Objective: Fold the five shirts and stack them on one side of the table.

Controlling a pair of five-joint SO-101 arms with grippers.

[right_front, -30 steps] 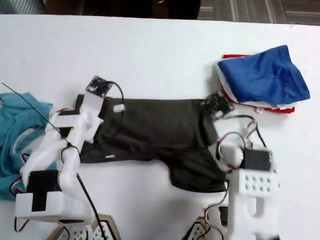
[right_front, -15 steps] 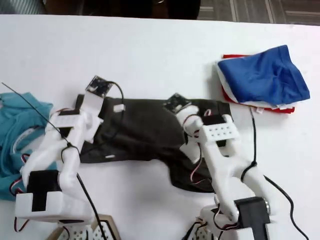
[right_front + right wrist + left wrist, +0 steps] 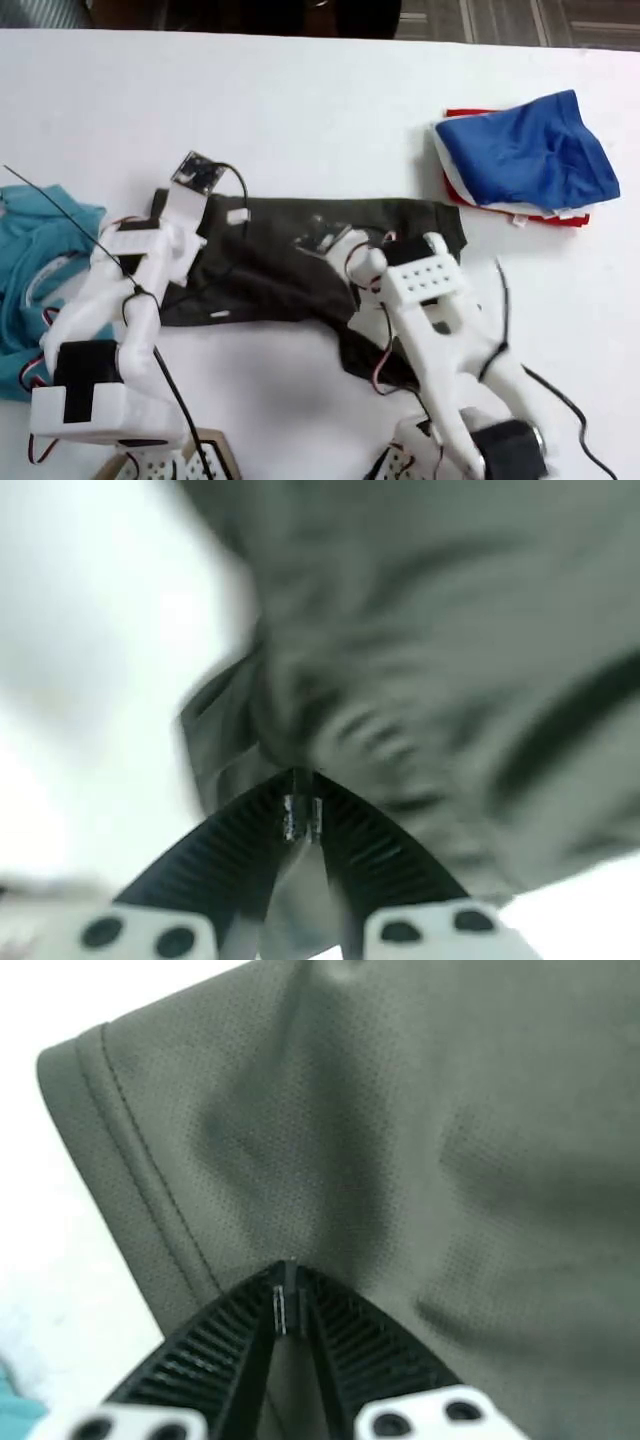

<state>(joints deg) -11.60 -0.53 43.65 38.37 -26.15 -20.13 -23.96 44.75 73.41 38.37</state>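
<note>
At the centre of the white table point(image 3: 300, 110) lies a dark grey knit shirt point(image 3: 260, 275), spread crosswise between the two arms, its right portion rumpled and doubled over towards the middle.

Left gripper point(image 3: 288, 1295): jaws closed, tips meeting on the shirt's fabric just inside a stitched hem near a rounded corner of the garment. In the high view this gripper point(image 3: 203, 232) sits at the shirt's left end, the cloth running away from it to the right.

Right gripper point(image 3: 300, 815): jaws closed on a bunched fold of the same shirt, with creased fabric gathered at the tips and hanging beyond them. In the high view it point(image 3: 335, 243) stands over the middle of the garment, the arm crossing the shirt's near right part, which shows dark beneath it.

At the table's right side, well apart from both grippers, a blue folded shirt point(image 3: 525, 150) rests on top of red and white folded garments point(image 3: 560, 218). A teal shirt point(image 3: 40, 270) lies crumpled at the left edge, beside the left arm's base.
</note>
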